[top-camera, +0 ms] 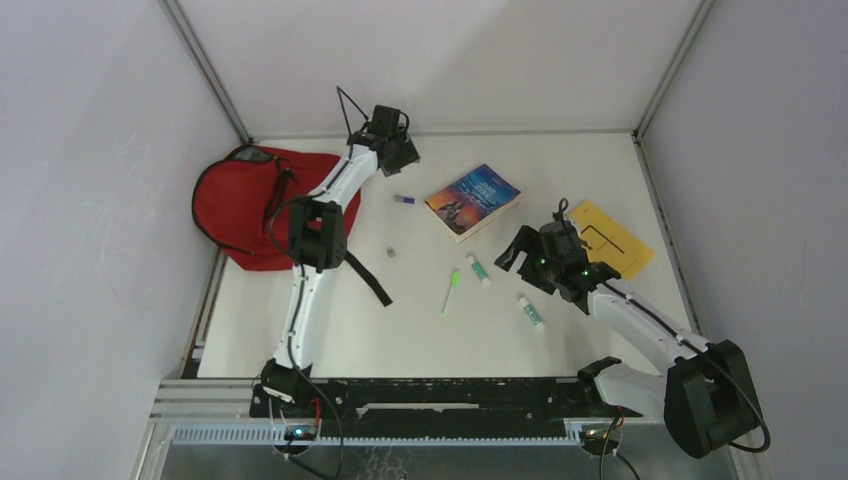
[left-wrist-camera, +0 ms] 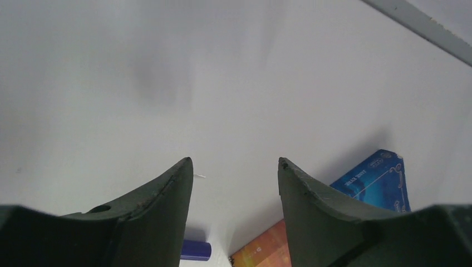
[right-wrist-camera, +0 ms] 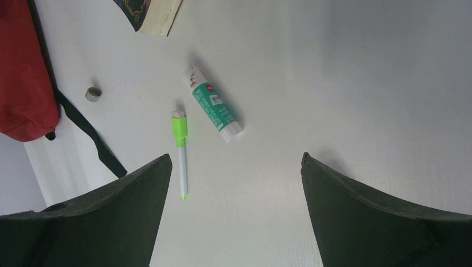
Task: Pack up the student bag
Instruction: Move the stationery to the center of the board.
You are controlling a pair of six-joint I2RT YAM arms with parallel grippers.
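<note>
The student bag (top-camera: pixel 250 205), red with black straps, lies at the far left of the table; its corner shows in the right wrist view (right-wrist-camera: pixel 22 78). My left gripper (top-camera: pixel 400 150) is open and empty, raised to the right of the bag, near a blue and orange book (top-camera: pixel 472 200). In the left wrist view the open gripper (left-wrist-camera: pixel 235 161) has the book (left-wrist-camera: pixel 378 178) and a small purple cap (left-wrist-camera: pixel 195 250) below it. My right gripper (top-camera: pixel 520 255) is open and empty; in its wrist view (right-wrist-camera: pixel 236 157) it hovers over a green marker (right-wrist-camera: pixel 181 150) and a glue stick (right-wrist-camera: pixel 211 104).
A yellow envelope (top-camera: pixel 610 238) lies at the right. A second glue stick (top-camera: pixel 531 312), a small grey ring (top-camera: pixel 391 252) and the bag's loose black strap (top-camera: pixel 368 278) lie mid-table. White walls enclose the table on three sides.
</note>
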